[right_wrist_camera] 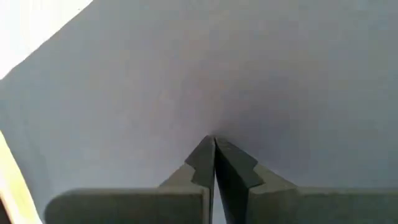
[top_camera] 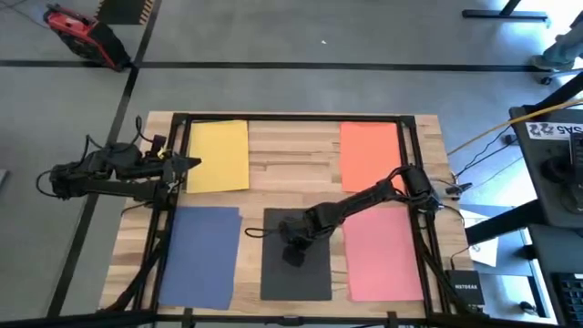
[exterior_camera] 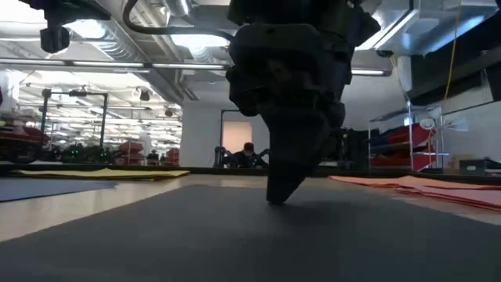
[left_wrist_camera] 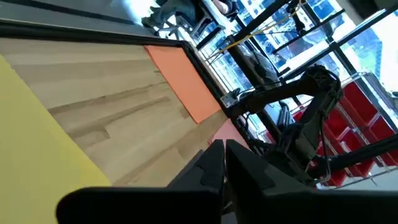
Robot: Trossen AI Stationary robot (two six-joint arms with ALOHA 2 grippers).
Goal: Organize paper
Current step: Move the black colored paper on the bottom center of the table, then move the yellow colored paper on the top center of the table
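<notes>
Right pincer [top_camera: 293, 256], fingers together, presses flat dark grey paper [top_camera: 296, 273].

We see the pale wooden table [top_camera: 291, 164] carrying five flat sheets: yellow paper [top_camera: 217, 156] and orange paper [top_camera: 368, 153] farther back, blue paper [top_camera: 199, 255], dark grey paper [top_camera: 296, 273] and pink paper [top_camera: 384, 252] nearer.

We see the right arm reaching in from its side of the bench toward the middle, wrist bent steeply down, the right gripper [right_wrist_camera: 214, 144] pointing downward with its fingers pressed together. The left arm lies stretched low along its own edge, its left gripper [left_wrist_camera: 222, 149] apparently closed too, fingers level.
</notes>
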